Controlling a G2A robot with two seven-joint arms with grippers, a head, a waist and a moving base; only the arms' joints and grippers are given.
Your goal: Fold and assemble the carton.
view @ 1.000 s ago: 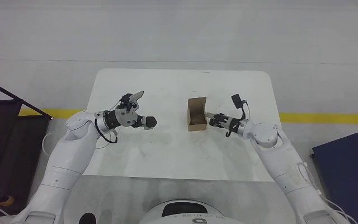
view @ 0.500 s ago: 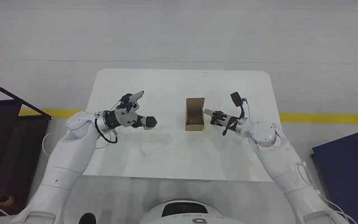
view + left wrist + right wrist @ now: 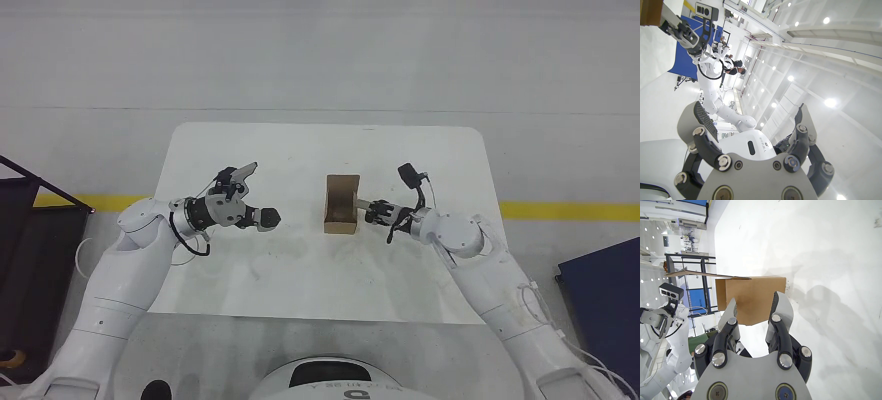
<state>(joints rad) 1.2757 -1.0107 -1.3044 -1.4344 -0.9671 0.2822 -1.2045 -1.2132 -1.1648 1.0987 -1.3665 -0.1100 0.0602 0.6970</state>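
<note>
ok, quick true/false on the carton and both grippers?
1. The carton stands on the table. True.
2. The left gripper holds the carton. False: it is open and apart from the carton.
3. The right gripper is open at the carton's side. True.
4. The carton's top is closed. False: it is open.
</note>
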